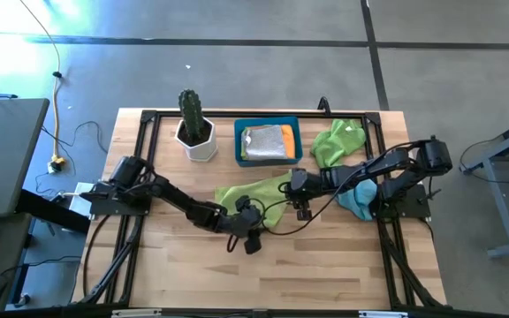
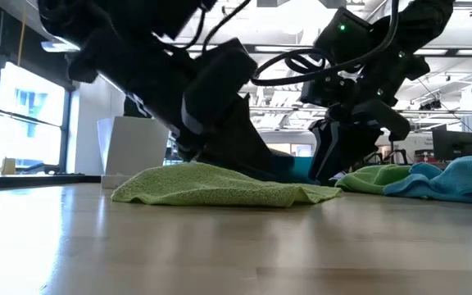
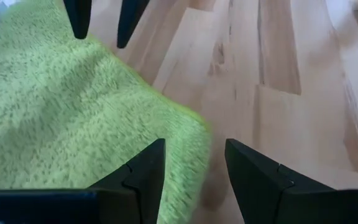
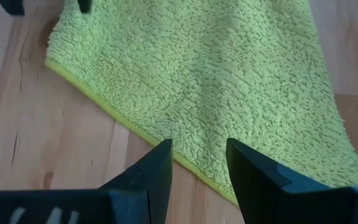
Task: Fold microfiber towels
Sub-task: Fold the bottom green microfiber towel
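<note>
table [image 1: 193, 274]: wood | on it: 2 lime towels [image 1: 250, 192], blue towel [image 1: 358, 198], bin [image 1: 268, 160], cactus pot [image 1: 196, 141]

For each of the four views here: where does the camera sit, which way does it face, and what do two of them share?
High: above, facing down on table, both arms, lime green towel.
Low: at tabletop height, facing level across; arms descend onto the towel.
Left wrist: past left gripper, open over the towel's corner.
Right wrist: past right gripper, open over the towel's edge.
Shared: both wrist views show the same towel.
</note>
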